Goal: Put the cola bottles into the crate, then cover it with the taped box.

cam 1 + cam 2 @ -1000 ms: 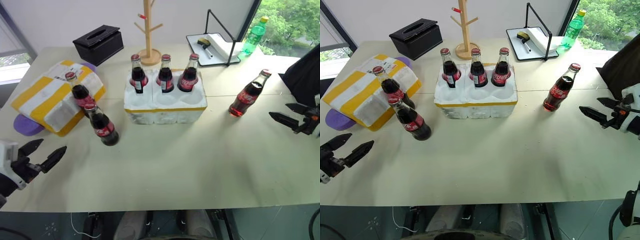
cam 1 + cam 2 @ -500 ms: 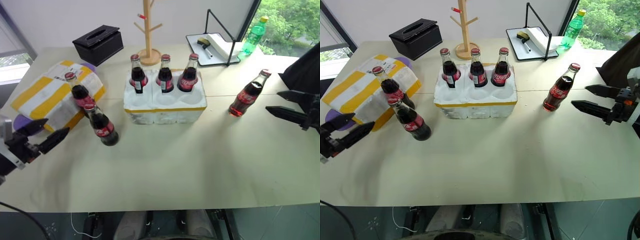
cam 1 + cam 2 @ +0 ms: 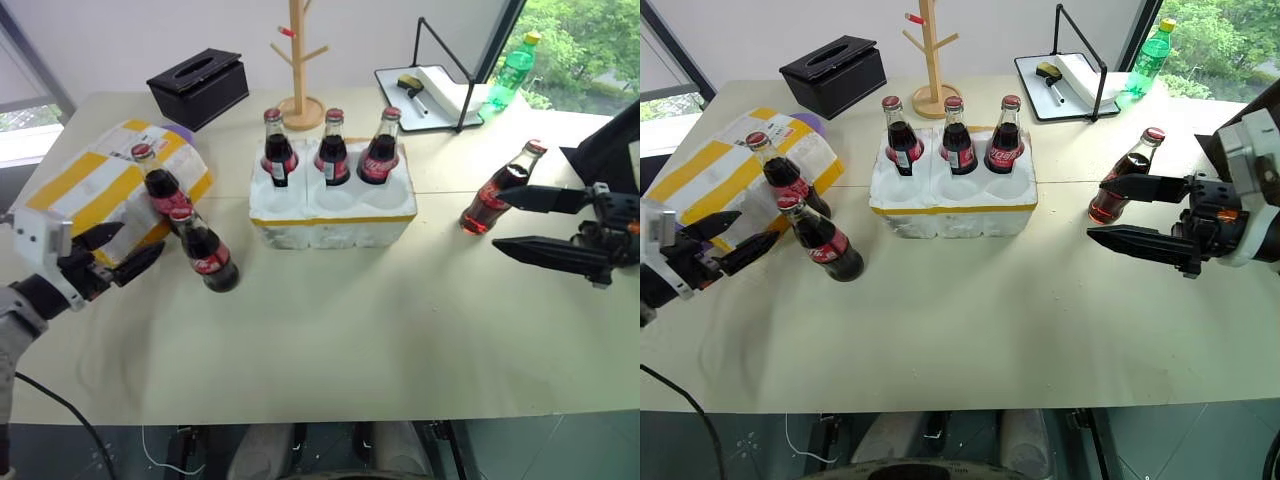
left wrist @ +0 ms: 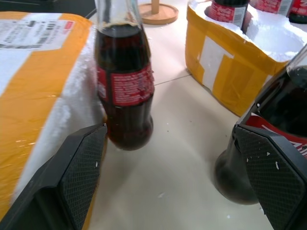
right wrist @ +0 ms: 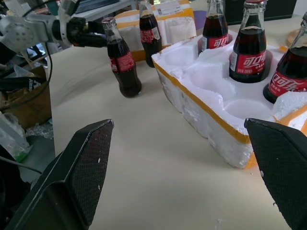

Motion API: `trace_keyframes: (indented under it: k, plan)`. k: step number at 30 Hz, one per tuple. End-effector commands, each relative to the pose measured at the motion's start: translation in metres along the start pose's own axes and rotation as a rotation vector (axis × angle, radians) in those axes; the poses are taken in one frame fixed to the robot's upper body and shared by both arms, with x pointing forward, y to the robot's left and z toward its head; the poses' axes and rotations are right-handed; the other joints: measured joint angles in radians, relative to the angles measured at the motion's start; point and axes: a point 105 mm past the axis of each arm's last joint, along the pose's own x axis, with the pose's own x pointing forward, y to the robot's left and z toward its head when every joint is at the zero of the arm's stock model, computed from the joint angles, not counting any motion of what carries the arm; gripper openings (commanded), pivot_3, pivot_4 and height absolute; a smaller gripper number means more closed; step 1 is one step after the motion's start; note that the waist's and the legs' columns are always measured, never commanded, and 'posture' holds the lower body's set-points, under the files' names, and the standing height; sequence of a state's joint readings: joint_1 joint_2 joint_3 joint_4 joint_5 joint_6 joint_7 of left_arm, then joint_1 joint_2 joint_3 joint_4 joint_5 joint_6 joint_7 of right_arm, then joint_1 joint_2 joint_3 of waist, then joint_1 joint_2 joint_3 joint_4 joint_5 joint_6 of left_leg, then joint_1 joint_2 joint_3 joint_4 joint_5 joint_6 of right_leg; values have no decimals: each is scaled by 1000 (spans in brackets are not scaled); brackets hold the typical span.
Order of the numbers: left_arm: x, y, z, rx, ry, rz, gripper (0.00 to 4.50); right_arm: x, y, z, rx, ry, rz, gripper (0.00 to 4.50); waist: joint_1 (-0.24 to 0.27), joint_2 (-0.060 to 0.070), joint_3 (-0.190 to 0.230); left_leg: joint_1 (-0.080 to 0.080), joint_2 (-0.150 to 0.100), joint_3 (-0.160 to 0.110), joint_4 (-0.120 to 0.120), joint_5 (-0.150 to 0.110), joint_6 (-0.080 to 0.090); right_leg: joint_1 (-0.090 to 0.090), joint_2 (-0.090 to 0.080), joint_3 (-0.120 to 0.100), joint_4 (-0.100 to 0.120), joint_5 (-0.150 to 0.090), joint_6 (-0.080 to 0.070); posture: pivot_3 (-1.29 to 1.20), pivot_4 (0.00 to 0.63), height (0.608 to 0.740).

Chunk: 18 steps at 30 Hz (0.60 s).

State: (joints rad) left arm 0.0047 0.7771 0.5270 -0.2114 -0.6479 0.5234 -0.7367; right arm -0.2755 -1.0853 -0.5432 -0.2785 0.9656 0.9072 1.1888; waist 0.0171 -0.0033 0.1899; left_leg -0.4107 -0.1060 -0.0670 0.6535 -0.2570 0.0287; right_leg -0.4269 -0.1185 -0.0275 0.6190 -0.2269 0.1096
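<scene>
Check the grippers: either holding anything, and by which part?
Nothing held. Left gripper is open beside two small glass cola bottles; right gripper is open near another, not closed on it.

The left claw [image 3: 122, 252] has two tapered black fingers on a white, boxy wrist block above a grey forearm, with a thin black cable trailing below. The right claw [image 3: 1123, 211] has long black fingers [image 5: 79, 167] with cross-hatched pads, an orange detail and a white housing.

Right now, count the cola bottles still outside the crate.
3: two beside the taped box, one right of the crate, by the right gripper.
</scene>
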Motion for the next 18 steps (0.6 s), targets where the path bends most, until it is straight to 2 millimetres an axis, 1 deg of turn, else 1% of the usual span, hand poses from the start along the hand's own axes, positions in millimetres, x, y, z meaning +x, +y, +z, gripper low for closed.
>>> trace_keyframes:
  k: [1,4,8,14,18]
  plan:
    - [12,-3,7,46,-43,-7,4417,2,11,8,-38,-20,27,4500,0,0,0,0,0,0,0,0,0,0,0,0,0,0,0,0,150,736]
    - [18,-2,7,50,-50,-3,4417,5,16,7,-38,-12,49,4500,-1,0,0,0,0,0,0,0,1,0,0,0,0,1,1,0,150,736]
    - [18,3,9,61,-57,17,4417,9,23,12,-43,-22,65,4500,-5,0,0,0,0,0,-1,1,1,-1,0,0,0,1,1,0,150,736]
    - [16,11,12,76,-62,46,4417,15,26,15,-43,-34,59,4500,-2,-1,0,0,0,0,-1,1,1,0,0,0,0,1,1,0,150,736]
    - [21,16,13,81,-75,64,4417,18,27,15,-42,-38,57,4500,1,-1,0,0,0,0,-1,1,1,0,0,0,0,1,1,0,150,736]
